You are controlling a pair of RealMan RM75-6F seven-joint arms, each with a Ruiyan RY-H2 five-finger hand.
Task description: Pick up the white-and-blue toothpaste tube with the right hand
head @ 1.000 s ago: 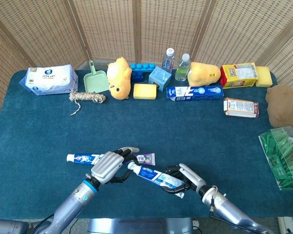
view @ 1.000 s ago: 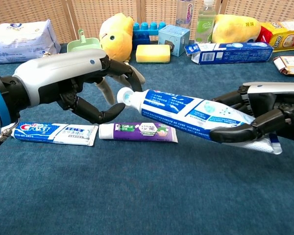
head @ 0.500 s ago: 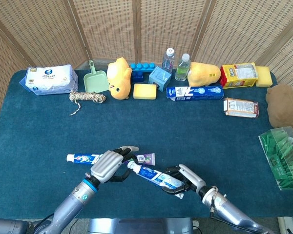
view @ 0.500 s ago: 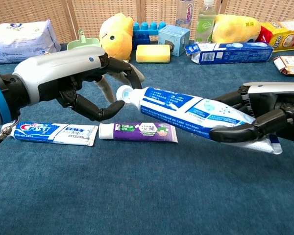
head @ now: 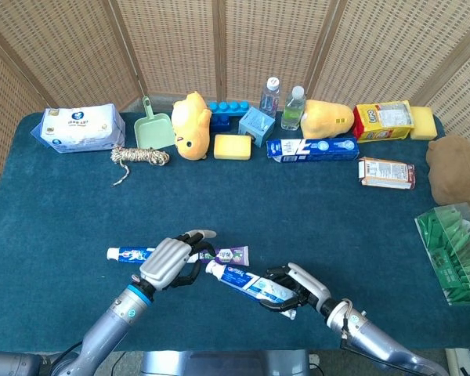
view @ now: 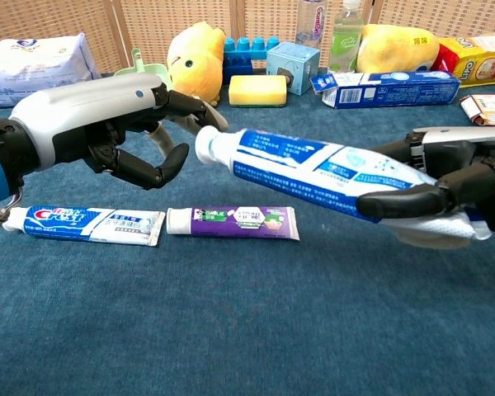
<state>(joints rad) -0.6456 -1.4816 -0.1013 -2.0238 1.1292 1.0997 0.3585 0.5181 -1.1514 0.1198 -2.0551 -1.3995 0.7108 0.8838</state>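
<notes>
- since a second ago my left hand (view: 107,124) has pulled back toward the left, away from the cap of the white-and-blue toothpaste tube (view: 313,175), and the tube sits a little higher in the chest view.
- my right hand (view: 454,186) runs off the right edge of the chest view, so i only see its fingers (view: 400,202) and part of the palm.
- the tube's crimped tail sticks out below and past those fingers.
- the right hand grips the tube at its tail end, fingers wrapped above and below; the tube is off the cloth, cap pointing toward my left hand.
- the left hand holds nothing, fingers curled in loosely with gaps between them, just beside the cap.
- below it on the blue table (head: 329,211) lie a crest tube (view: 87,224) and a purple tube (view: 235,223), end to end.
</notes>
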